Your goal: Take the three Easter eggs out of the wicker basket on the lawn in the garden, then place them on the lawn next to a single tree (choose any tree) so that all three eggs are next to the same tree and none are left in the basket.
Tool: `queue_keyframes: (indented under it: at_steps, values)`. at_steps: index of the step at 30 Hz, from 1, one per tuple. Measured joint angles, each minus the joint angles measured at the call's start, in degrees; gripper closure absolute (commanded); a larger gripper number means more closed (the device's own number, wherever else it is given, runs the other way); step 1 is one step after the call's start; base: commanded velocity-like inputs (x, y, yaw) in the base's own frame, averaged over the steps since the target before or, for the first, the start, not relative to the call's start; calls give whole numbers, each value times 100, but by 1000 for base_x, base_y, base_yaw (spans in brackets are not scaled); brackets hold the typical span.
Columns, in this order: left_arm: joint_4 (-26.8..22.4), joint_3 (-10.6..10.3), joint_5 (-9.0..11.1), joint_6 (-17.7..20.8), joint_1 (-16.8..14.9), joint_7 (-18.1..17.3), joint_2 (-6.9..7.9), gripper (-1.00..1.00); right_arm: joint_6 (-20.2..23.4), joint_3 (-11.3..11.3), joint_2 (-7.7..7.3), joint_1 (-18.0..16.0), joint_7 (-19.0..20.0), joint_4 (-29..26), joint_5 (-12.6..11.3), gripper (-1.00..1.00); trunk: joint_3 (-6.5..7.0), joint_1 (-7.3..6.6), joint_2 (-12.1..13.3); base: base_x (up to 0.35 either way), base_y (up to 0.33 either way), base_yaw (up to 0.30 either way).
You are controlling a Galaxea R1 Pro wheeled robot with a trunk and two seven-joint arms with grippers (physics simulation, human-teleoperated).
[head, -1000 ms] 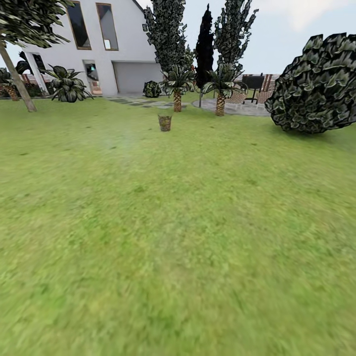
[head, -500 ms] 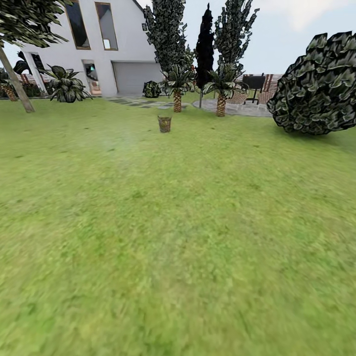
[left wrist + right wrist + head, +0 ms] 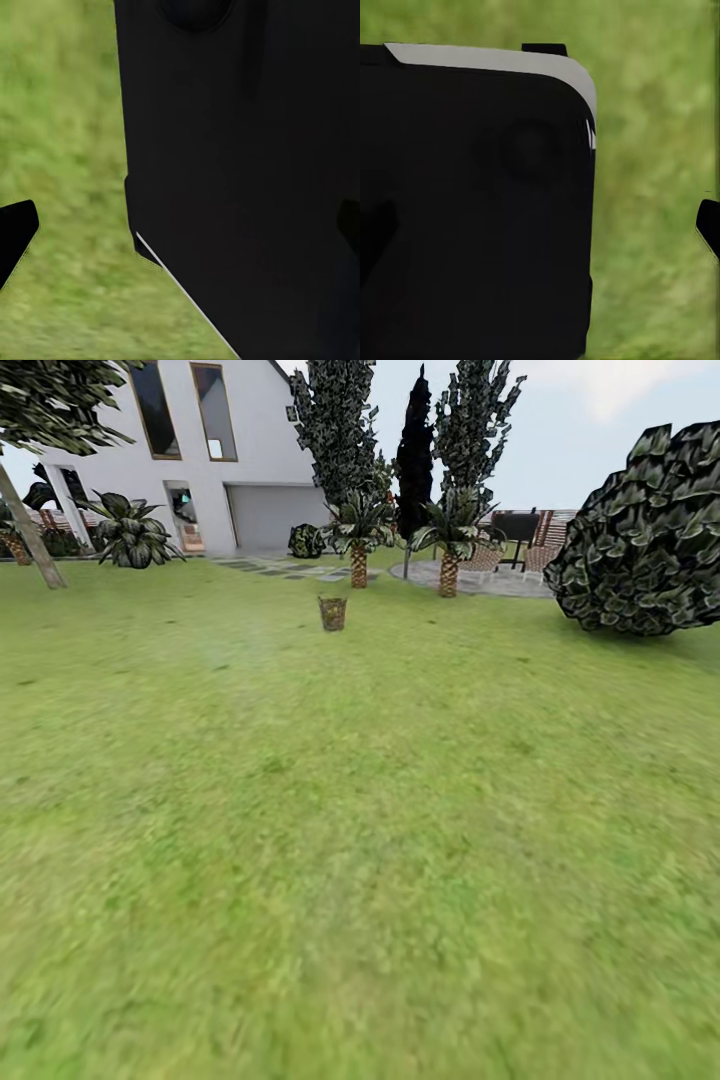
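The lawn (image 3: 360,840) spreads wide across the head view, short green grass with a slight mottling, running back to a paved patch (image 3: 480,578) and a white house (image 3: 200,450). A small brown wicker basket (image 3: 332,612) stands upright on the grass far ahead, well apart from everything else. Two palms (image 3: 358,545) rise near the lawn's far edge behind it, and a big dark bush (image 3: 645,535) sits on the grass at the right.

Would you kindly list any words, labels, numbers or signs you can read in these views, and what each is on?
None can be read.
The white house, wicker basket and dark board on the patio carry no legible text.
Both wrist views show unmarked black robot housing over the lawn.
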Motion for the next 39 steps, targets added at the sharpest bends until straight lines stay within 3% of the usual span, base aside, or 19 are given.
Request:
queue_keyframes:
  at_steps: [39]
  values:
    - [9,0,0,5,0,0,4,-100,0,0,2,0,0,0,0,-100,0,0,0,332,0,0]
